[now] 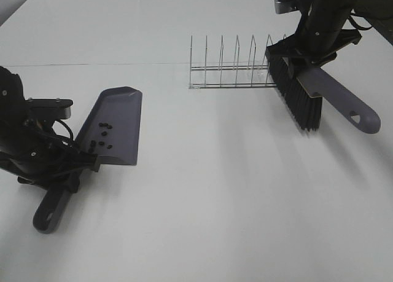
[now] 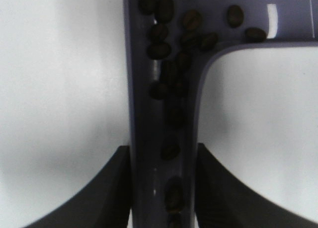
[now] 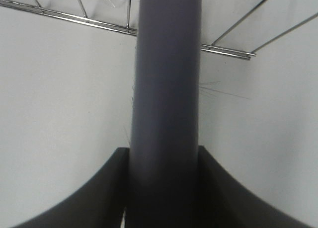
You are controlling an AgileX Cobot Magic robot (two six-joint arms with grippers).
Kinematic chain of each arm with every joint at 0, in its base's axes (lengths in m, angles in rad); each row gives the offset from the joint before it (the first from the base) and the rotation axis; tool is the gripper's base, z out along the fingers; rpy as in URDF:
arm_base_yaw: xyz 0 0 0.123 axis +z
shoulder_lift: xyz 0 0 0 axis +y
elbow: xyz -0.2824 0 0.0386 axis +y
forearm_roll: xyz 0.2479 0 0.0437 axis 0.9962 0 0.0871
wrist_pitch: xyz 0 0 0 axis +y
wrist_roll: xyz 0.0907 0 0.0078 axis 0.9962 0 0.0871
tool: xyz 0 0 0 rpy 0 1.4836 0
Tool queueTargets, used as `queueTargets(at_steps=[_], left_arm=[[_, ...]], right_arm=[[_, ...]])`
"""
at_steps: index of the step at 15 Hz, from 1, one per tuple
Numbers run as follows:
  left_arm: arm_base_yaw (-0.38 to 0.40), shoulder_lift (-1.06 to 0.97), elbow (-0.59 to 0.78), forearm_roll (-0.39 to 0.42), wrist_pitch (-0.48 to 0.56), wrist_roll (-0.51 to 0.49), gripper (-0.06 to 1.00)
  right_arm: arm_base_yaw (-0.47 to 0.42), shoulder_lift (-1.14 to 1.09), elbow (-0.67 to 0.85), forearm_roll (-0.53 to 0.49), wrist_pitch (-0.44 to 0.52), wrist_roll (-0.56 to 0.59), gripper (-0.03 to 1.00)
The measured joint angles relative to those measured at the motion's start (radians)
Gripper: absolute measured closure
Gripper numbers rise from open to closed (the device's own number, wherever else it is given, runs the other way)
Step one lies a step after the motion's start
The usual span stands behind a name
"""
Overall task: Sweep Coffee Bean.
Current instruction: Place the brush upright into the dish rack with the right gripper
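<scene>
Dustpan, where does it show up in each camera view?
Exterior high: dustpan at the left.
Left wrist: its handle fills the centre, clamped in the left pincer.
Right wrist: not in it; that is the brush handle.
Shared landmark: coffee beans in the pan, exterior high and left wrist.

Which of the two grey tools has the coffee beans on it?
The dustpan in the left gripper: dark beans lie on it. The brush carries none.
</scene>
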Motion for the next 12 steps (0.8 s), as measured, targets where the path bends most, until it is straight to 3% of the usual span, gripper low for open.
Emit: queueTargets(at_steps=[7, 12], left_arm=[[0.0, 0.0, 0.0, 0.0, 0.0, 0.0, 0.6], [0.0, 0.0, 0.0, 0.0, 0.0, 0.0, 0.6]], right_arm=[[0.0, -0.002, 0.0, 0.001, -0.01, 0.016, 0.66], [0.0, -0.002, 0.0, 0.001, -0.134, 0.021, 0.66]])
